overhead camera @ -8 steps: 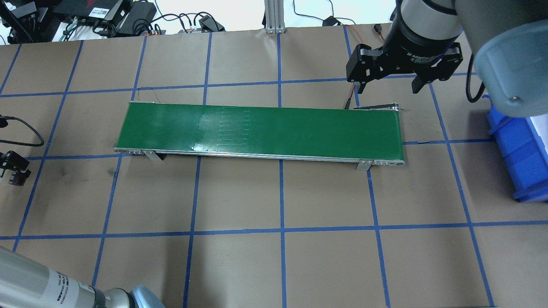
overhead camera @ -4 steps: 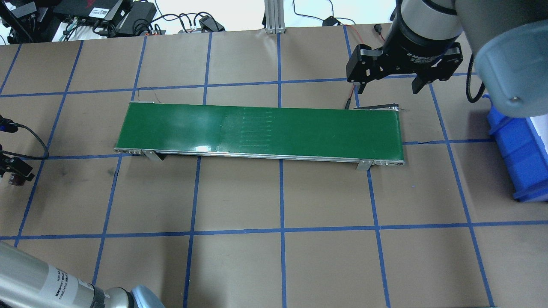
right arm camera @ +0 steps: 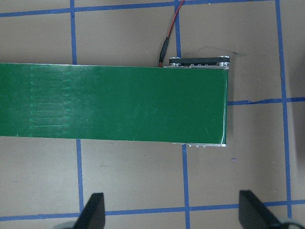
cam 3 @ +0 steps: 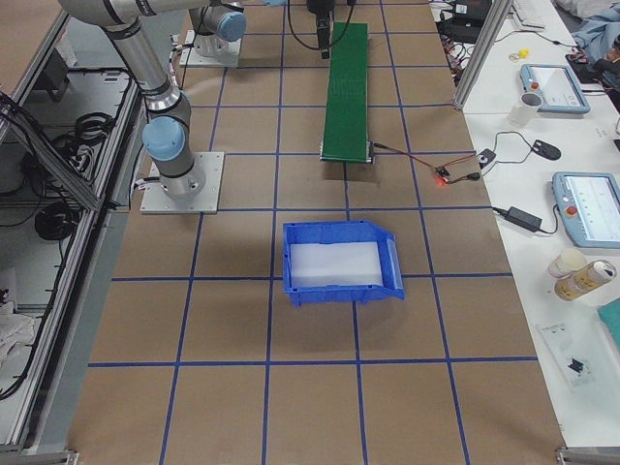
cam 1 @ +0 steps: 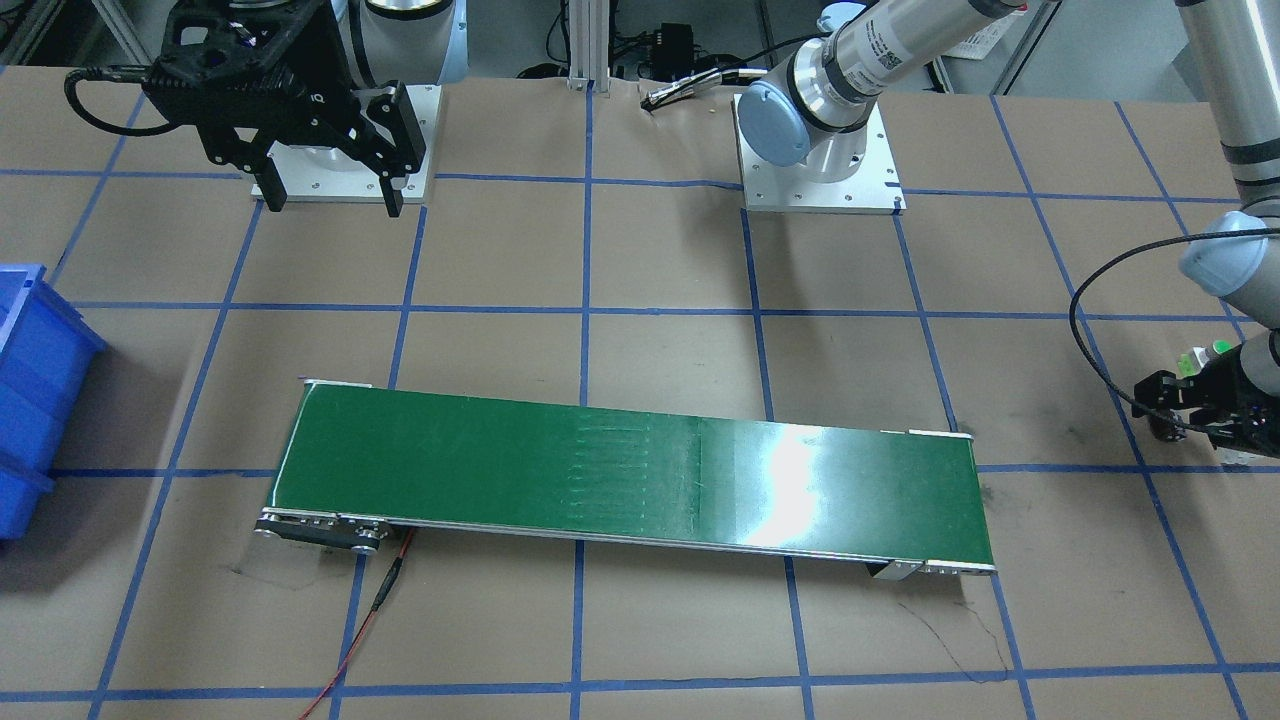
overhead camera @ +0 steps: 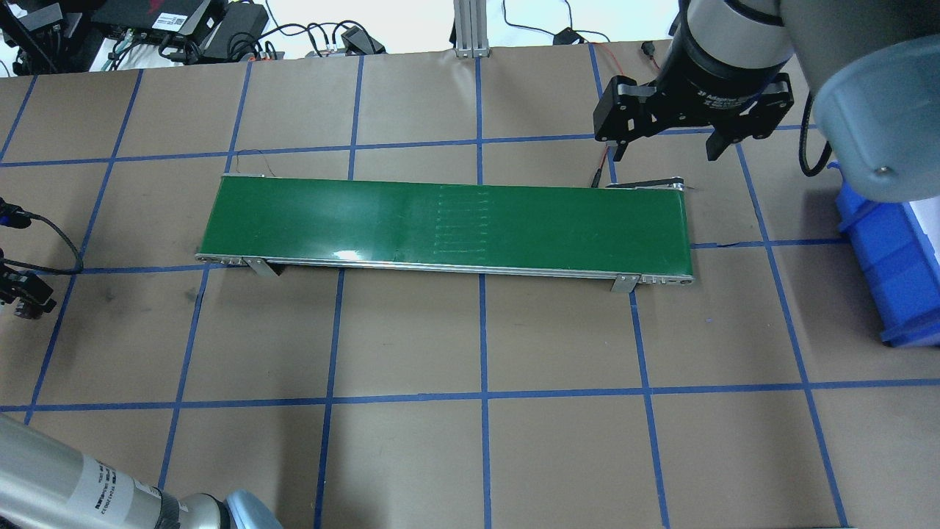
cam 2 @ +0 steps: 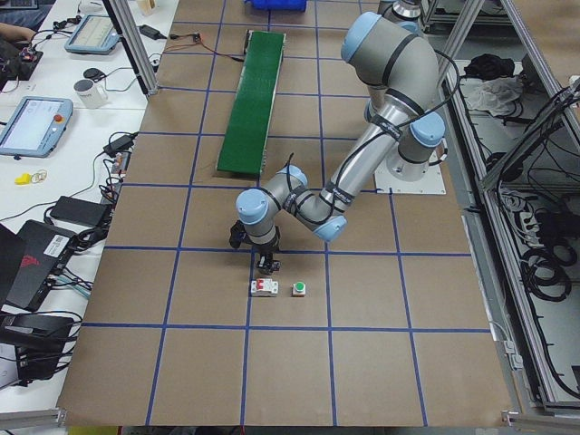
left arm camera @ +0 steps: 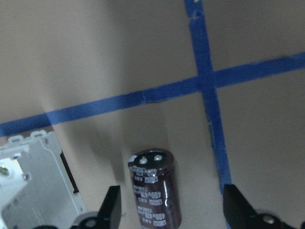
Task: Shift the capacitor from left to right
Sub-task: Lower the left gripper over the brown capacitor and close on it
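The capacitor (left arm camera: 155,188), a dark maroon cylinder with a silvery end, lies on the brown table in the left wrist view. My left gripper (left arm camera: 174,214) is open, with one finger on each side of the capacitor and not touching it. That gripper sits low at the table's left end (overhead camera: 20,292), and it also shows in the front-facing view (cam 1: 1195,412) and the exterior left view (cam 2: 265,263). My right gripper (overhead camera: 672,147) is open and empty, hovering behind the right end of the green conveyor belt (overhead camera: 440,224).
A white breaker (left arm camera: 28,186) lies just beside the capacitor; it shows next to a green-capped push button (cam 2: 298,290) in the exterior left view. A blue bin (overhead camera: 888,250) stands on the table to the right of the conveyor. A red wire (right arm camera: 171,28) runs from the conveyor's right end.
The pale marks on the belt have shifted to the right. My left gripper has shifted slightly at the left edge. The right gripper has not moved.
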Tool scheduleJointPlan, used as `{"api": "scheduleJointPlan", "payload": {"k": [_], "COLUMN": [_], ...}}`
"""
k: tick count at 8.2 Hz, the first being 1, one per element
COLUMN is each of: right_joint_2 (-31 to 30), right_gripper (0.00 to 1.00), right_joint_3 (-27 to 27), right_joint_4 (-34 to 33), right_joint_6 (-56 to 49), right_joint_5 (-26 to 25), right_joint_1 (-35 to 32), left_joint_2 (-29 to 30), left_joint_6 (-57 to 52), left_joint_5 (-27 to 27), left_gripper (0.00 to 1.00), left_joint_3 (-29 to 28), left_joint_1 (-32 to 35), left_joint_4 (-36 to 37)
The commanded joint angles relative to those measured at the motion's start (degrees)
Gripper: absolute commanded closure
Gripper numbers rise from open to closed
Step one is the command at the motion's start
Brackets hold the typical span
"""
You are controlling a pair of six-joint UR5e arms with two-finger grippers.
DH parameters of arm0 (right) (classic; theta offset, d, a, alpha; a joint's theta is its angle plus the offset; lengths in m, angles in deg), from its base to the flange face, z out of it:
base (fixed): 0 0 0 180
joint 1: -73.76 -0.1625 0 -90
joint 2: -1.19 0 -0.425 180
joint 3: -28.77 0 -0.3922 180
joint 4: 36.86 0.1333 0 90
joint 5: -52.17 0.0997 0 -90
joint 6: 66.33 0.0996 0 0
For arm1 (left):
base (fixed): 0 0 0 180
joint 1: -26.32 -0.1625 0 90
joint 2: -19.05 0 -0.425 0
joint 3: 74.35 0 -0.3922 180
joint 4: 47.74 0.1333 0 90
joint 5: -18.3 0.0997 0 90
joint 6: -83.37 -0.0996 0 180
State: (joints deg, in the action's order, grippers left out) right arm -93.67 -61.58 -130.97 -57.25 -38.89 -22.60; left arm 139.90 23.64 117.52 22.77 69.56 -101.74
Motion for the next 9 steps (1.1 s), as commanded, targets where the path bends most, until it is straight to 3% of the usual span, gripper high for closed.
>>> {"api": "scheduleJointPlan", "payload": {"k": [1, 3, 8, 9], "right_joint_2": [-0.1, -0.1, -0.1, 0.0], "right_gripper": [0.0, 0.0, 0.0, 0.0], "right_joint_3": [0.0, 0.0, 0.0, 0.0], "right_joint_4": [0.0, 0.0, 0.1, 0.1], "right_joint_6": [0.0, 0.0, 0.0, 0.0], "right_joint_5": [0.0, 0.0, 0.0, 0.0], "right_joint_1": [0.0, 0.0, 0.0, 0.0], "left_joint_2": [0.0, 0.0, 0.6, 0.7], "left_joint_6": [0.1, 0.1, 0.2, 0.1], "left_joint_5": [0.7, 1.0, 0.9, 0.9], "left_gripper": [0.22, 0.14, 0.15, 0.23], "left_joint_3": [0.0, 0.0, 0.1, 0.0], "left_joint_1": [0.0, 0.0, 0.0, 0.0], "left_joint_4": [-0.2, -0.1, -0.2, -0.3]}}
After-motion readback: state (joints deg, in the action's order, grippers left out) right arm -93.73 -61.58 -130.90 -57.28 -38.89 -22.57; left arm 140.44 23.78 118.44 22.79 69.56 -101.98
